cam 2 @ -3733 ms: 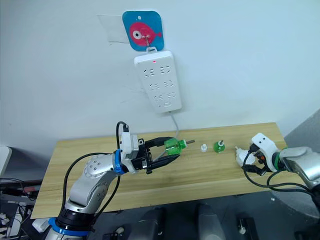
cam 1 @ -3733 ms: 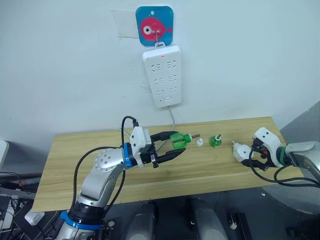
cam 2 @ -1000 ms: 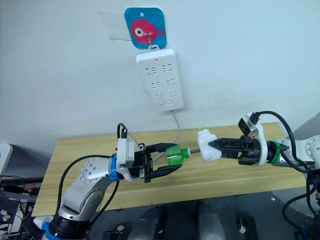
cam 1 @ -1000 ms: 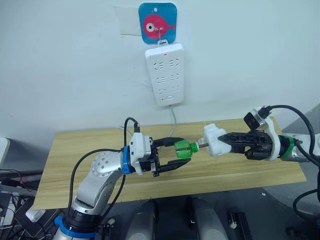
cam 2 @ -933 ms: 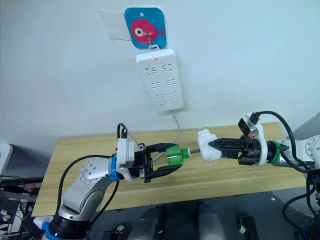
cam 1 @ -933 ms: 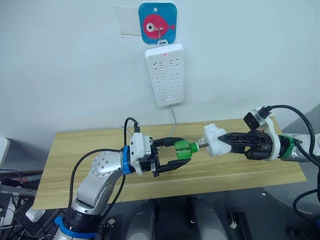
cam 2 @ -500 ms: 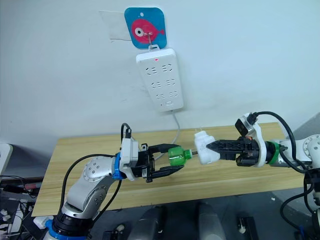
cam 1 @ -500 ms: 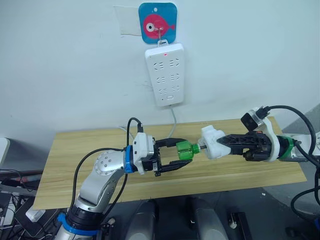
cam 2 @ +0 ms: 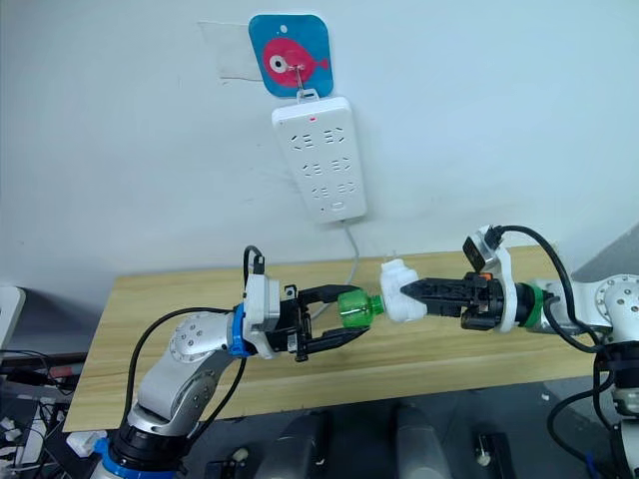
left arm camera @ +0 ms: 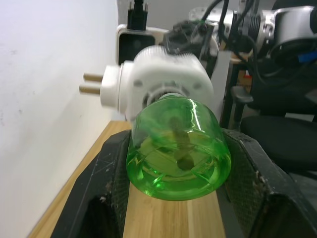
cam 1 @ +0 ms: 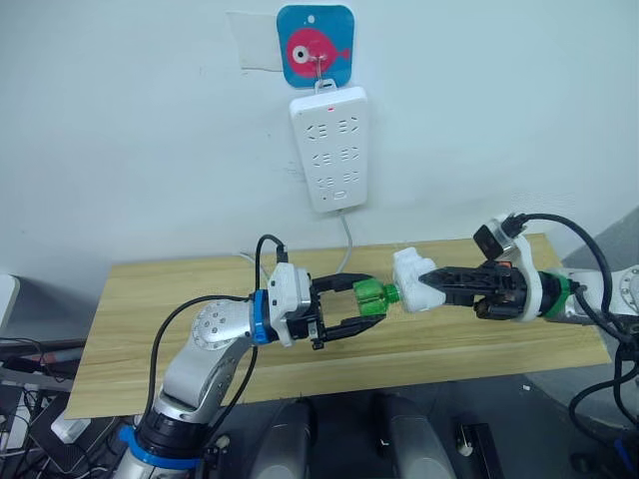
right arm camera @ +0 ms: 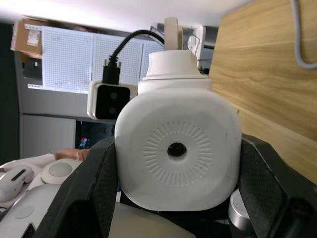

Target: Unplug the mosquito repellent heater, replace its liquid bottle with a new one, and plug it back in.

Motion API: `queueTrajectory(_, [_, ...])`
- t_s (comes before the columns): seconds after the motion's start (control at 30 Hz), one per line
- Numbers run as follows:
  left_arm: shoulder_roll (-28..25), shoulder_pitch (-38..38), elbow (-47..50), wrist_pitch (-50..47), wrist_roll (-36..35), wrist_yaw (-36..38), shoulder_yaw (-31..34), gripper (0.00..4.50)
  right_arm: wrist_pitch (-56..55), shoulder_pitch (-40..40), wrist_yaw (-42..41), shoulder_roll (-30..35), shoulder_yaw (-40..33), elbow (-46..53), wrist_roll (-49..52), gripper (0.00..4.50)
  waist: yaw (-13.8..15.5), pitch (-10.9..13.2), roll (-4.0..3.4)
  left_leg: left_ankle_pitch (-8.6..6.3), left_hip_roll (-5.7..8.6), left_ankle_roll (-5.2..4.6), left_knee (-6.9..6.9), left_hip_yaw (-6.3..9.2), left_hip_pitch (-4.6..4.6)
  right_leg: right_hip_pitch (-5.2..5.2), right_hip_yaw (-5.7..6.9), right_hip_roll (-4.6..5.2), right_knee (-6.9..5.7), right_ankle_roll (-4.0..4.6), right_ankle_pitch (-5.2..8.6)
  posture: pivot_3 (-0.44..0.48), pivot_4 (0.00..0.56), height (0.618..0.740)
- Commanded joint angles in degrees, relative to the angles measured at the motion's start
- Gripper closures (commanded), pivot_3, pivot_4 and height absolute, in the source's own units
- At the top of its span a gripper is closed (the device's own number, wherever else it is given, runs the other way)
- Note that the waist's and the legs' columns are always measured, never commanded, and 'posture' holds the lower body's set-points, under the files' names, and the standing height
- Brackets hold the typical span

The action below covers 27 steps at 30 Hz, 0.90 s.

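Fingers (left arm camera: 113, 183) of my left gripper (cam 1: 349, 311) clamp the green bottle (cam 1: 370, 297) from both sides; fingers (right arm camera: 99, 186) of my right gripper (cam 1: 439, 283) pinch the mosquito repellent heater (cam 1: 412, 280); I hold both above the tabletop (cam 1: 140, 309), the bottle's neck meeting the heater's underside; the heater's two plug pins (left arm camera: 91, 84) point toward the wall; behind, the white power strip (cam 1: 330, 148) hangs under a blue fish hook (cam 1: 315, 45), its sockets free.
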<state>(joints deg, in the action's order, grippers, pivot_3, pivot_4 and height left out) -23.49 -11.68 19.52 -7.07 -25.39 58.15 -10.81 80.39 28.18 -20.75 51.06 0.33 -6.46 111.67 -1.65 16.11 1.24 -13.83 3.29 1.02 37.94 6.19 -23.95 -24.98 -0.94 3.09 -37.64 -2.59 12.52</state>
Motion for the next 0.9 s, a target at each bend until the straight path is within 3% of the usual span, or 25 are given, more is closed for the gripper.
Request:
queueTrajectory(0.03, [0.55, -1.03, 1.1, 1.52, -0.68, 0.72, -0.45, 2.24, -0.2, -0.6, -0.04, 0.06, -1.55, 2.62, 1.33, 1.54, 0.0, 0.0, 0.0, 0.0, 0.0, 0.0, 0.0, 0.0, 0.0, 0.0, 0.0, 0.0, 0.0, 0.0, 0.0, -0.03, 0.263, 0.74])
queueTrajectory(0.37, [0.14, -0.05, 0.99, 2.13, 0.12, 1.44, -1.23, 2.24, -0.13, 0.31, -1.78, -0.71, -1.31, 4.48, 1.33, 1.54, 0.0, 0.0, 0.0, 0.0, 0.0, 0.0, 0.0, 0.0, 0.0, 0.0, 0.0, 0.0, 0.0, 0.0, 0.0, -0.03, 0.257, 0.74])
queueTrajectory(0.6, [0.89, -1.05, 0.69, 1.94, 0.34, 1.34, -1.99, 2.24, -4.59, -1.56, 4.96, -3.23, -1.13, 8.92, 1.33, 1.54, 0.0, -0.01, 0.0, 0.0, -0.01, 0.0, 0.0, 0.01, 0.0, 0.0, 0.01, 0.0, 0.0, 0.0, 0.0, -0.033, 0.258, 0.74])
queueTrajectory(0.9, [0.72, -1.01, 0.48, 1.89, -0.37, 2.01, -1.47, 2.24, -4.57, -2.12, 4.98, -4.58, -2.47, 9.92, 1.33, 1.54, -0.06, -0.01, 0.0, 0.0, 0.0, 0.0, 0.0, 0.01, 0.0, -0.01, 0.0, 0.0, 0.0, -0.01, -0.01, -0.042, 0.262, 0.74])
